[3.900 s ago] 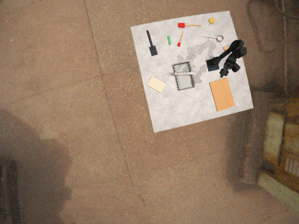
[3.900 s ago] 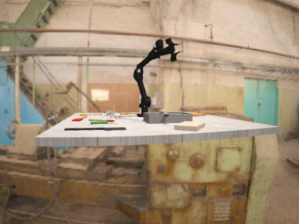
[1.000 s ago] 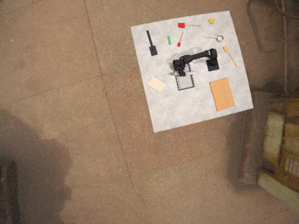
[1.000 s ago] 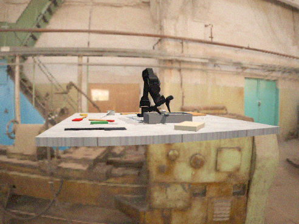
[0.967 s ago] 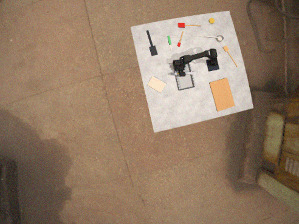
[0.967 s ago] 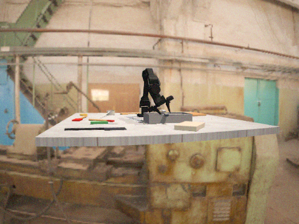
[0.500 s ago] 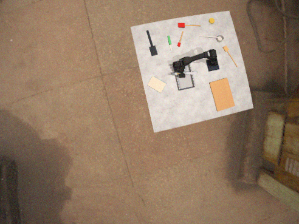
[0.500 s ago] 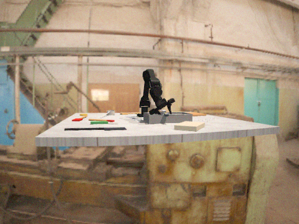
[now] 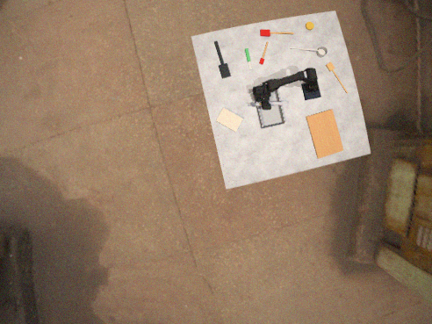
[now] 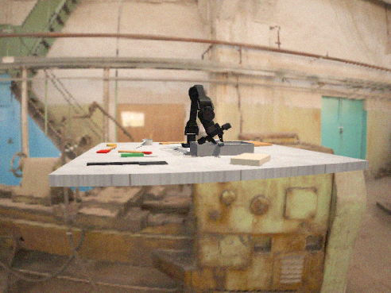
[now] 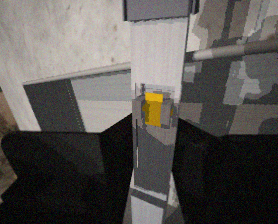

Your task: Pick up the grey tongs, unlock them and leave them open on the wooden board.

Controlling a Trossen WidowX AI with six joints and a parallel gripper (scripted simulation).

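The black parallel-jaw gripper (image 11: 152, 150) pinches the flat grey metal tongs (image 11: 156, 75) across the grey rectangular roasting tin (image 11: 95, 102). Between the fingers, the smooth arms may slip during lifting.

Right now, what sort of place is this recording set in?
It looks like an old industrial hall or factory: worn concrete floor, stained walls with pipes and a green stairway. The grey table top sits in front of a rusty yellow machine.
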